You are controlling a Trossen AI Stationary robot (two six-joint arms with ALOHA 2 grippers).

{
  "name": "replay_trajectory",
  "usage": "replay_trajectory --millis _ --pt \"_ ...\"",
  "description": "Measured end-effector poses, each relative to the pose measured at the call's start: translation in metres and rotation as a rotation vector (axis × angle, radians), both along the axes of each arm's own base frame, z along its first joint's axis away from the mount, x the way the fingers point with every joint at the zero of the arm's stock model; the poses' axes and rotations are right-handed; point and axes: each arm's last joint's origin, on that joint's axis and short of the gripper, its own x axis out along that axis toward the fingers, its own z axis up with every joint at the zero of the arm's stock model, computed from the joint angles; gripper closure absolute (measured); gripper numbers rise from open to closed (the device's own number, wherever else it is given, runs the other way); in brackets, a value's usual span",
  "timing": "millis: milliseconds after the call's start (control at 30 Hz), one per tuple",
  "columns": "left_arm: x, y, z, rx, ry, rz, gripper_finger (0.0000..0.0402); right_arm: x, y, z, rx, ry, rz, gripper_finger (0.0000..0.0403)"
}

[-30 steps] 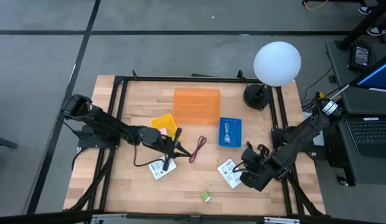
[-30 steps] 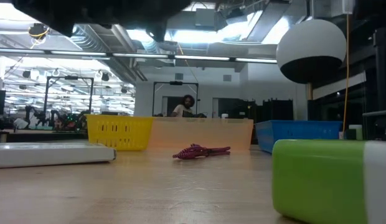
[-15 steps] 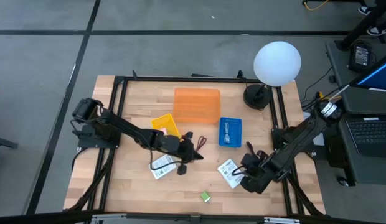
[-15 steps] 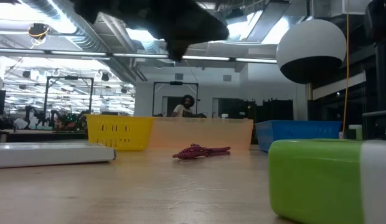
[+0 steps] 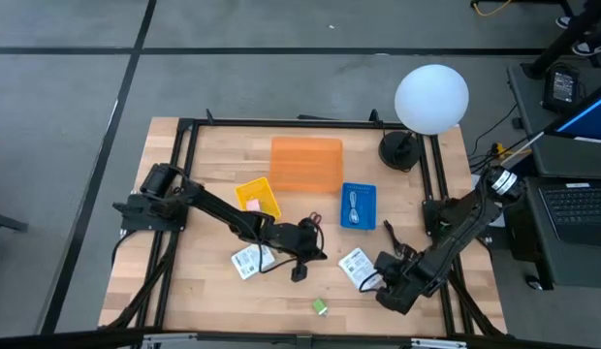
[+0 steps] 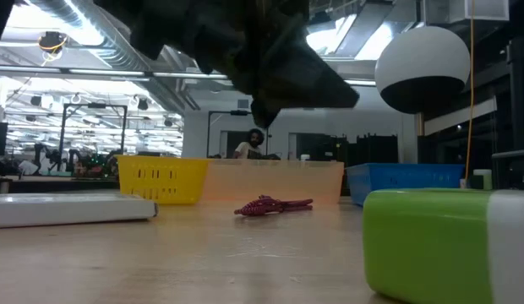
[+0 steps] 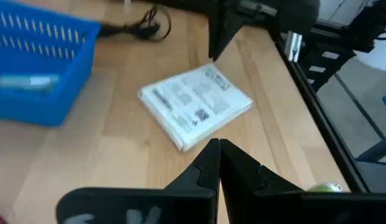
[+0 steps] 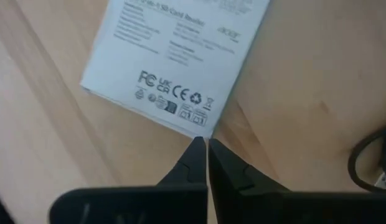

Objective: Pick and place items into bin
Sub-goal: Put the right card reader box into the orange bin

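Two white labelled packets lie flat on the wooden table, one at left (image 5: 247,260) and one at right (image 5: 356,265). A dark red looped cord (image 5: 313,221) lies between the bins, and a green block (image 5: 321,306) sits near the front edge. My left gripper (image 5: 320,254) is shut and hangs above the table between the packets, pointing at the right packet (image 7: 196,106). My right gripper (image 5: 376,281) is shut and points steeply down at that packet's near corner (image 8: 202,134). My right gripper has its shut fingertips (image 8: 198,149) at the corner of the right packet, coming from above. Whether they touch the packet or the table, I cannot tell. My left gripper touches nothing.
A yellow bin (image 5: 258,197) with a pink block, an orange bin (image 5: 306,165) and a blue bin (image 5: 358,206) with a grey-blue piece stand at the table's middle and back. A round white lamp (image 5: 431,97) stands at the back right. A black frame rims the table.
My left gripper has travelled toward the table's right edge, past the left packet, sinking about as far and rolling about its own line. My right gripper has sunk toward the right packet's corner. Both stay shut, and nothing on the table has moved.
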Motion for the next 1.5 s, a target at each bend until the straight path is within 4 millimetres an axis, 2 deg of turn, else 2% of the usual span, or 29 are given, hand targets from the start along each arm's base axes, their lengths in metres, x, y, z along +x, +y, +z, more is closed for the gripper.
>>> replay_trajectory --millis 233,667,1500 --pt "0.001 -0.001 -0.004 -0.045 0.020 0.021 0.0397 0.004 0.003 -0.014 -0.047 0.001 -0.014 0.0403" --pt "0.001 -0.001 -0.004 -0.044 0.020 0.020 0.0397 0.004 0.001 0.010 -0.028 -0.096 -0.006 0.0403" --pt "0.001 -0.001 -0.004 -0.050 0.021 0.026 0.0397 0.006 0.003 0.000 -0.047 -0.076 -0.023 0.0403"
